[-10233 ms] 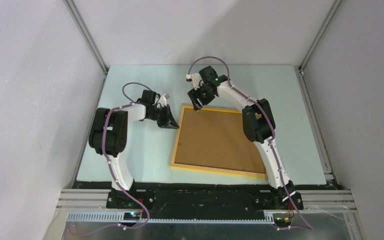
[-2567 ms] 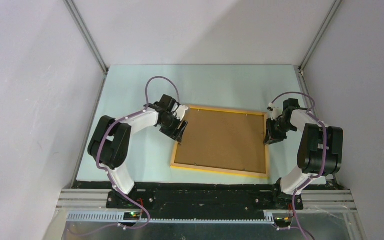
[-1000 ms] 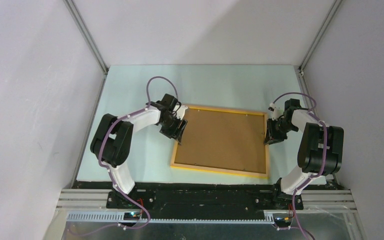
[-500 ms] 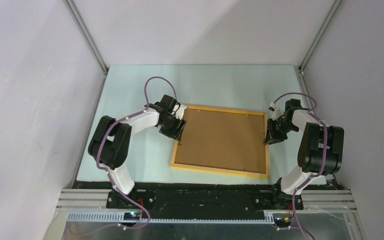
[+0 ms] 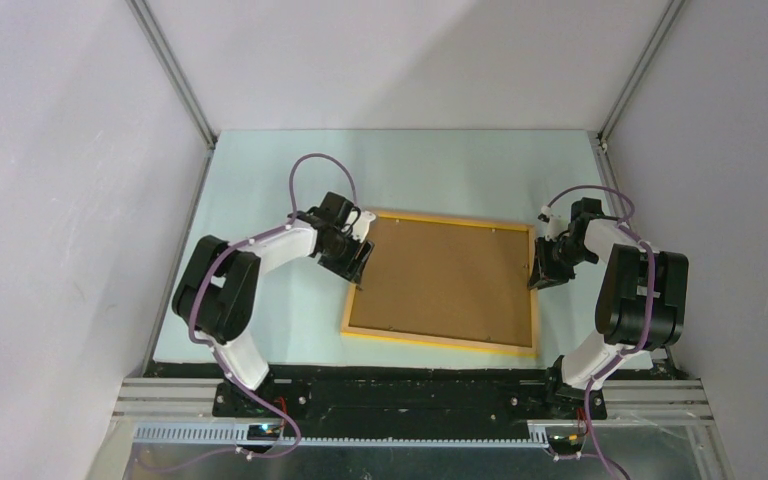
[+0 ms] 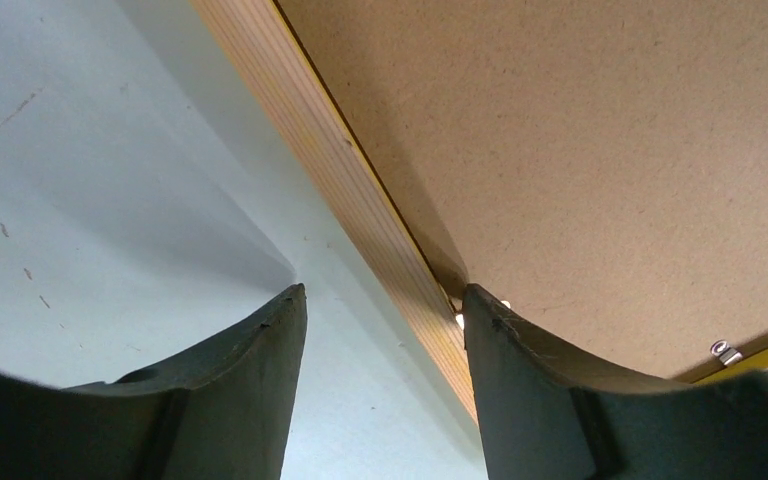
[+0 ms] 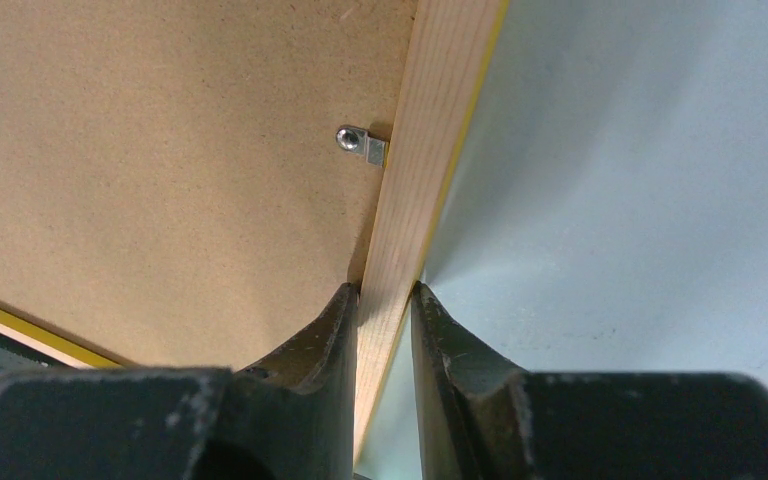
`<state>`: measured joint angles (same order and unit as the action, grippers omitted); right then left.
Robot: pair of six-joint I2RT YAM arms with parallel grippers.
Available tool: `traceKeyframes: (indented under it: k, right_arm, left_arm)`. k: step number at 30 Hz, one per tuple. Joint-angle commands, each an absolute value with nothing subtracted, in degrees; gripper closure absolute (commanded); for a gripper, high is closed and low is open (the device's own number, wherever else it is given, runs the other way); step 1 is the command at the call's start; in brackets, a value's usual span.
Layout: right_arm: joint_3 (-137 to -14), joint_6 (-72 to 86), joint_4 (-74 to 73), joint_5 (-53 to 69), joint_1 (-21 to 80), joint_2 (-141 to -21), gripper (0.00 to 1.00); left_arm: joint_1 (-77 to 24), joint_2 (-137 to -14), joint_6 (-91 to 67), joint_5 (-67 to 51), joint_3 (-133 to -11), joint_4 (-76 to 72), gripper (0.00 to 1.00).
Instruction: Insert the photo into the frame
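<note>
The frame [image 5: 440,342] lies face down on the pale table, filled by a plain brown backing board [image 5: 445,280]. The photo is hidden. My left gripper [image 5: 360,262] stands open astride the frame's left rail [image 6: 330,170]: one finger is on the table and the other is over the board [image 6: 580,150], as the left gripper [image 6: 382,292] shows in its wrist view. My right gripper [image 5: 537,277] is shut on the right rail [image 7: 440,120], with the wood pinched between both fingers of the right gripper [image 7: 384,290].
Small metal tabs [image 7: 360,143] hold the board inside the rail, and another tab [image 6: 727,351] shows near a corner. Grey enclosure walls and aluminium posts [image 5: 175,75] border the table [image 5: 280,170]. The arm bases sit along the near edge.
Over the last second the left arm's elbow drifted slightly outward, while both grippers stayed at their rails. Ten seconds ago the right gripper was at the frame's far left corner and the left gripper was off the frame.
</note>
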<state>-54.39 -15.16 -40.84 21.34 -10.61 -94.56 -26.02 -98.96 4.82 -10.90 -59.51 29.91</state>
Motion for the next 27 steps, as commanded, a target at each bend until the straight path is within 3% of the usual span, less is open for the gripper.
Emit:
traceKeyframes:
  k: [1,27]
  right_arm:
    - [-55.2,-16.61,-40.91,21.67,-10.55,-95.9,0.92]
    - [-55.17,-16.6,-40.98,21.18,-10.63,-96.57,0.92]
  left_arm:
    - [-26.32,-98.21,9.59,-7.91,-56.71,35.54,0.36]
    - [-27.25,-99.01,14.29,-13.58,-56.58,38.15,0.37]
